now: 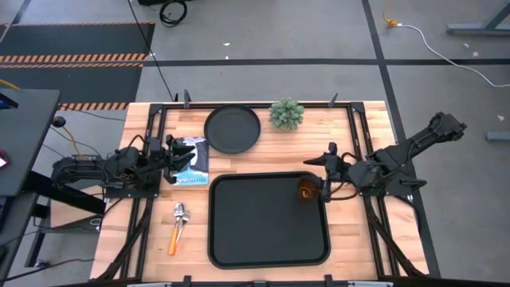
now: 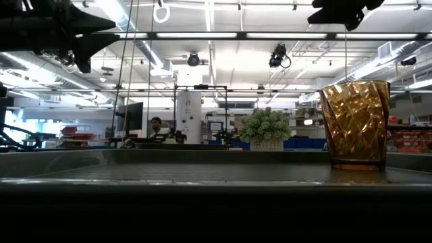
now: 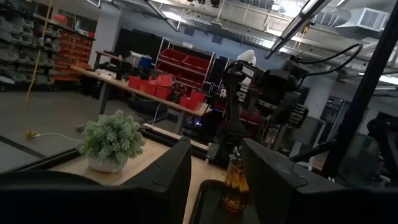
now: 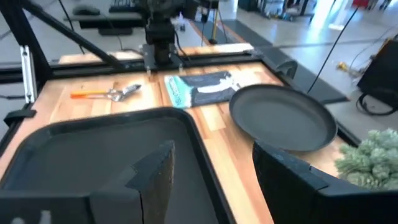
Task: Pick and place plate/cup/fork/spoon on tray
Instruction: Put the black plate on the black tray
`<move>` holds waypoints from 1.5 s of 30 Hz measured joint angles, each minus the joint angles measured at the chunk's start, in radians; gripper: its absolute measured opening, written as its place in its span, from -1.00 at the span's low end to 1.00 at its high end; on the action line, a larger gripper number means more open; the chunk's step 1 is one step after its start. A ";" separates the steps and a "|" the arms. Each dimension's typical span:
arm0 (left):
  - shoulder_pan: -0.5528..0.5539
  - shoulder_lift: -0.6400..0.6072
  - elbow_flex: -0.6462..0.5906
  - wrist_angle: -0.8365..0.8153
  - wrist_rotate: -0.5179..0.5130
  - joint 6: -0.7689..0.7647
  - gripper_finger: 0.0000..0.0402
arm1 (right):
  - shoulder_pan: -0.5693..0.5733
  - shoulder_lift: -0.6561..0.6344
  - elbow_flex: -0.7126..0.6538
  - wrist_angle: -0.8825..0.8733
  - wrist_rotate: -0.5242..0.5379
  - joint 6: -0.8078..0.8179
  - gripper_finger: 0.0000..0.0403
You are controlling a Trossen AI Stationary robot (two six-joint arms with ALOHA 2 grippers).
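Note:
The amber cup (image 1: pixel 307 190) (image 2: pixel 354 125) stands upright on its base in the far right corner of the black tray (image 1: pixel 239 239). My right gripper (image 1: pixel 325 174) (image 4: pixel 214 162) hangs open above and just to the right of the cup, touching nothing. The round black plate (image 1: pixel 232 128) (image 4: pixel 283 116) lies flat on the table beyond the tray. Left of the tray the fork and spoon (image 1: pixel 178 226) (image 4: pixel 107 93) lie together, an orange handle toward the near edge; I cannot tell them apart. My left gripper (image 1: pixel 171 155) (image 3: pixel 214 168) waits open at the table's left.
A small potted plant (image 1: pixel 286 114) stands on the far side, right of the plate. A blue-and-white packet (image 1: pixel 191 163) lies under my left gripper, just beyond the tray's far left corner. Black frame rails run along the table's left, right and far edges.

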 joint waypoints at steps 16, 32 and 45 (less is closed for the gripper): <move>0.000 0.000 0.000 -0.049 -0.053 -0.021 -0.26 | 0.006 -0.144 -0.280 0.439 0.013 -0.173 -0.02; 0.000 0.000 0.000 -0.049 -0.075 -0.026 -0.26 | 0.006 -0.248 -0.340 0.516 -0.077 -0.263 -0.19; 0.000 0.000 0.000 -0.050 -0.075 -0.024 -0.26 | 0.006 -0.303 -0.340 0.486 -0.078 -0.272 -0.21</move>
